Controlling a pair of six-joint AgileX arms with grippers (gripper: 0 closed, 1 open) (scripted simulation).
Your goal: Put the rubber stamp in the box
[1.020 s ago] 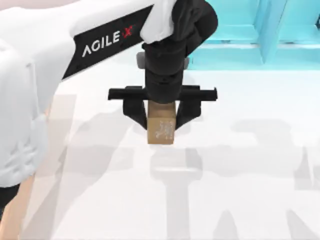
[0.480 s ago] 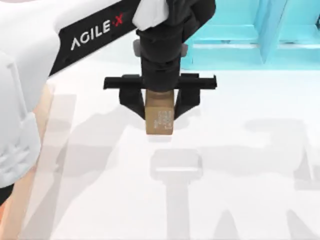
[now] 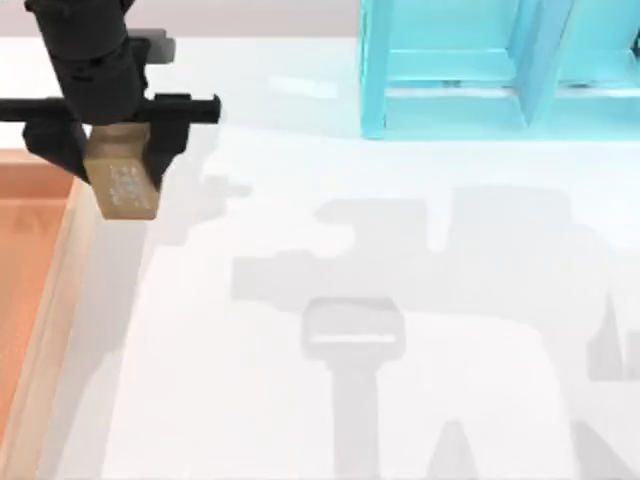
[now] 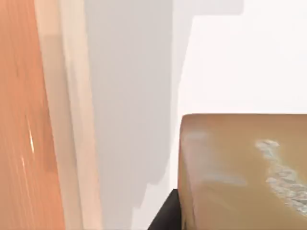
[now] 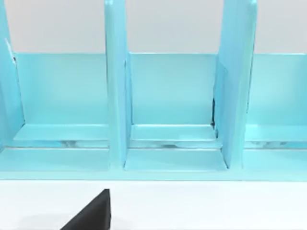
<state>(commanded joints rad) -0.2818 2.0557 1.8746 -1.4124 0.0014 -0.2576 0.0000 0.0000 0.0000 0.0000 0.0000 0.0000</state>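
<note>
My left tool (image 3: 112,160) is clamped across the upper sides of the rubber stamp (image 3: 124,188), which looks small, rigid and light, just beside the box (image 3: 62,260) rim

A smooth, pale white counter (image 3: 400,240), evenly lit and crossed by soft grey shadows, spreads across the scene, with a turquoise-blue compartmented frame (image 3: 480,70) of upright dividers standing at about one o'clock against a plain light-grey backdrop.
</note>
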